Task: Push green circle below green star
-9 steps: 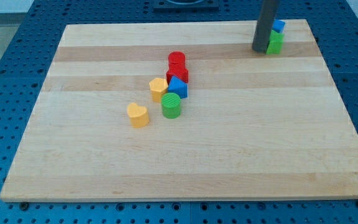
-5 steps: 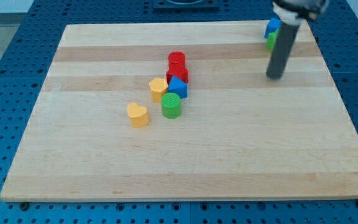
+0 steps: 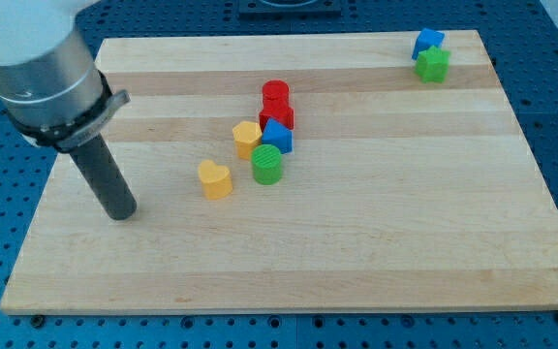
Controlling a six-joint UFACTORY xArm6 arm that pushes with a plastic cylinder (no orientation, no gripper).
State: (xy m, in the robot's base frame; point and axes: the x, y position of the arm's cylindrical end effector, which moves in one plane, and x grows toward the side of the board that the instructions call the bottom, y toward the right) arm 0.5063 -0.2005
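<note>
The green circle (image 3: pixel 267 166) sits near the board's middle, at the lower end of a cluster of blocks. The green star (image 3: pixel 433 64) is at the view's top right, just below a blue block (image 3: pixel 427 42). My tip (image 3: pixel 121 214) rests on the board at the view's left, well left of the green circle and slightly lower than it. It touches no block. The yellow heart (image 3: pixel 215 179) lies between my tip and the green circle.
The cluster also holds a blue triangle-like block (image 3: pixel 277 134), a yellow block (image 3: pixel 247 139), a red cylinder (image 3: pixel 275 94) and a second red block (image 3: pixel 281 115) under it. The wooden board (image 3: pixel 356 242) lies on a blue perforated table.
My tip has swept from the view's top right, beside the green star, across to the board's left side. No block has moved.
</note>
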